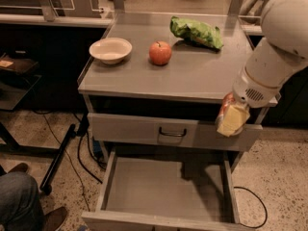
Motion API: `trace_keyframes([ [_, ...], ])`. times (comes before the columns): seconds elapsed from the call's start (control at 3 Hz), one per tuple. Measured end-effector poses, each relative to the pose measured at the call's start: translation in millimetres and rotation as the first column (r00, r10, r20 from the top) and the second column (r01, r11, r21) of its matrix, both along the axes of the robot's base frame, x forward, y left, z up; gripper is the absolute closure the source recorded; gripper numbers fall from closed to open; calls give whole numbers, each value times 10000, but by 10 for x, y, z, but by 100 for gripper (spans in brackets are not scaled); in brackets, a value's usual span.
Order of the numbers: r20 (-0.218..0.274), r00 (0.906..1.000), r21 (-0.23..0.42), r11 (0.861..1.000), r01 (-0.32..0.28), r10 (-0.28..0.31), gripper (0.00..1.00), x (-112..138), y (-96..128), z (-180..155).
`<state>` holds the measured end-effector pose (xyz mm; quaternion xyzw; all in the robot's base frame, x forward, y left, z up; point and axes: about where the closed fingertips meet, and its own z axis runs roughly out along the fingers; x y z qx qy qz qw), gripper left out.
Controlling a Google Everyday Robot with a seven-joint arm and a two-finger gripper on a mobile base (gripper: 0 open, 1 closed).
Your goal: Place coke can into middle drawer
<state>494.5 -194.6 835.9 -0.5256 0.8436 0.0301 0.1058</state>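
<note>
My gripper (230, 124) hangs at the end of the white arm, in front of the counter's front right edge and above the right side of the open middle drawer (163, 189). It is shut on the coke can (224, 106), of which only a red-orange sliver shows on the left side of the pale fingers (234, 119). The drawer is a wide shallow grey tray pulled out at the bottom, with a bare floor.
On the grey counter (192, 78) sit a cream bowl (110, 49), a red apple (160, 52) and a green bag (196, 32). A shut drawer front with a black handle (172, 132) lies above the open drawer. A person's leg (19, 201) is at bottom left.
</note>
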Motion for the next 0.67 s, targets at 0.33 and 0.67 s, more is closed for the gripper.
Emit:
trace_keyframes([
  [0.33, -505, 9963, 700, 9953, -662, 698, 100, -291, 137, -159],
  [0.67, -517, 9955, 796, 9940, -749, 792, 100, -309, 158, -160],
])
